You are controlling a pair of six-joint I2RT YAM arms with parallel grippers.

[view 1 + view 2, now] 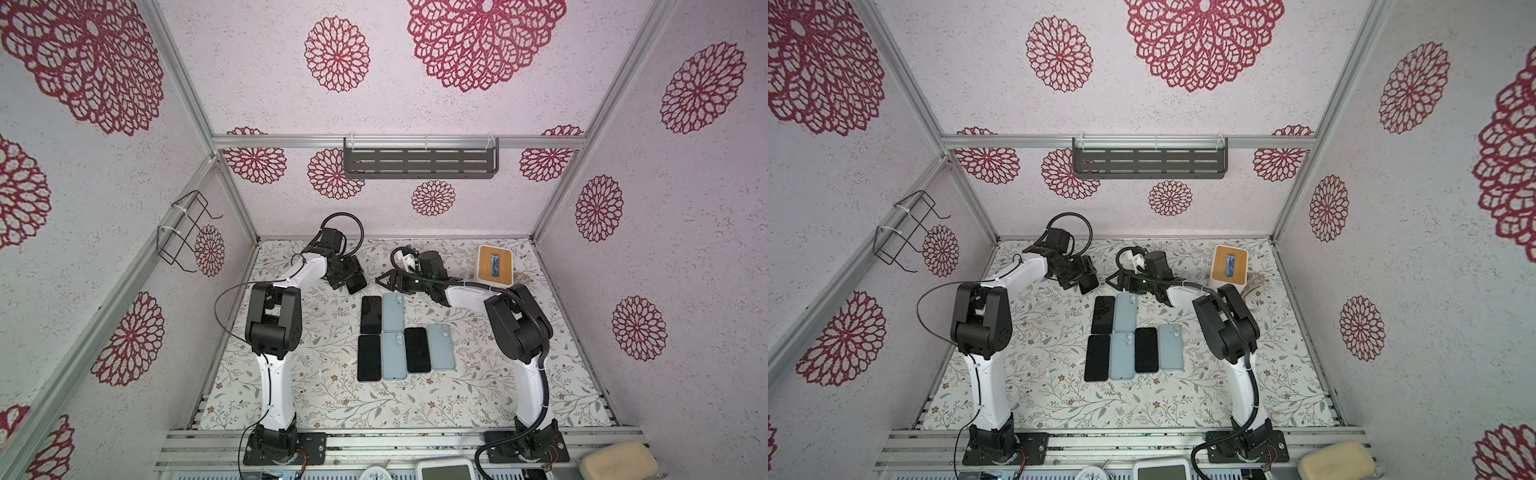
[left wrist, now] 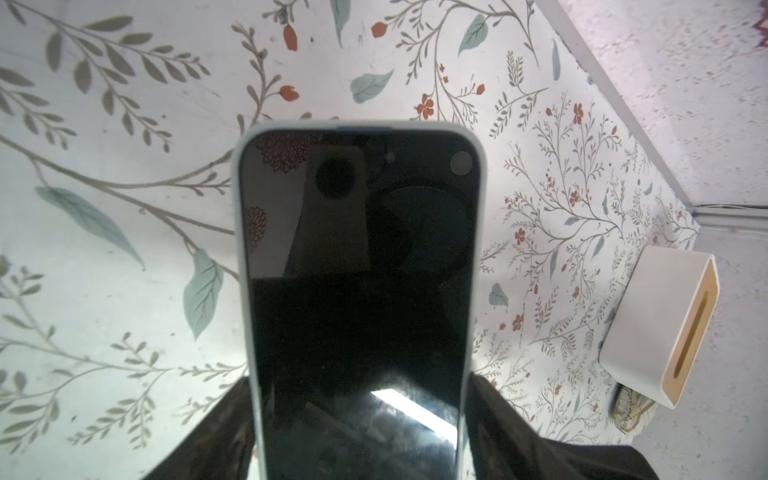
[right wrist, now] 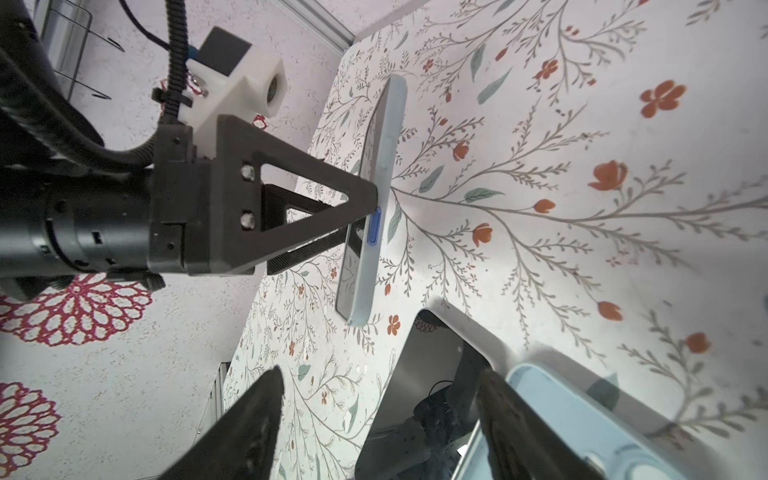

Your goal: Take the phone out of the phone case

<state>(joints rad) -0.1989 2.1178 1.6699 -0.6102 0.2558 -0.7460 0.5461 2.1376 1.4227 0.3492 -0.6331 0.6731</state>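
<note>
Both left jaws pinch phone case (image 3: 388,137) edges.

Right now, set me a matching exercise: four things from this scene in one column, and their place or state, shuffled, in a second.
Things
1. cased phone
2. right gripper
3. white box
4. slotted shelf

Place or state
A. mounted on the back wall
B. clamped in the left gripper
C. open, holding nothing
D. standing on the table, near its far right corner in both top views

Pairs: 1-B, 2-C, 3-D, 4-A
</note>
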